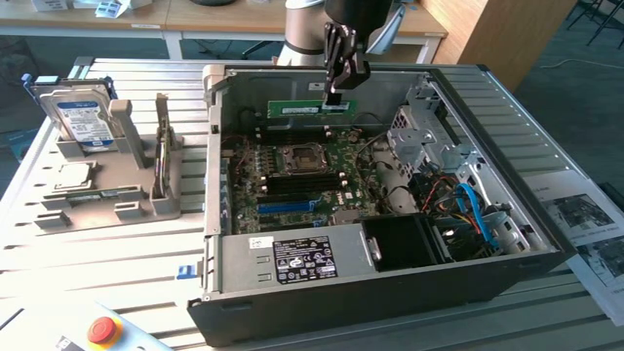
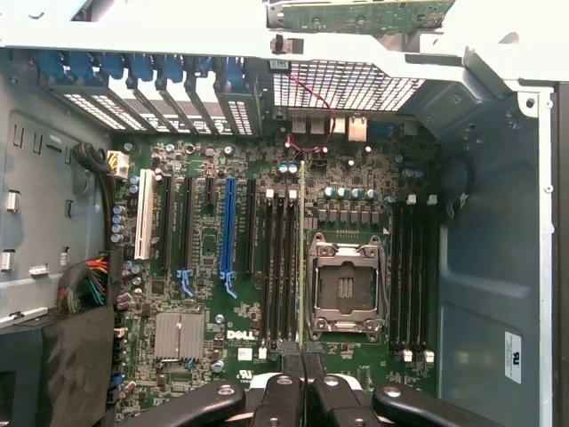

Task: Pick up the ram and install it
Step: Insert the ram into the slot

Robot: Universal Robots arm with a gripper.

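The ram [image 1: 297,108] is a long green circuit-board stick held level above the motherboard [image 1: 292,183] inside the open computer case [image 1: 390,292]. My gripper [image 1: 335,99] reaches down from above and is shut on the stick's end at the exterior view's right. In the wrist view the ram [image 2: 303,249] appears edge-on as a thin line running away from my gripper [image 2: 302,369]. It hangs over the black memory slots [image 2: 280,258] beside the processor socket [image 2: 345,289]. A second green stick [image 1: 161,142] stands on edge in the grey holder [image 1: 107,205] at the exterior view's left.
The grey holder also carries a silver hard drive [image 1: 83,121] and a square silver processor chip [image 1: 76,175]. Inside the case are a metal drive cage [image 1: 429,139], blue cables [image 1: 478,216] and a power supply [image 1: 302,259]. A red button [image 1: 102,330] sits at the table's front.
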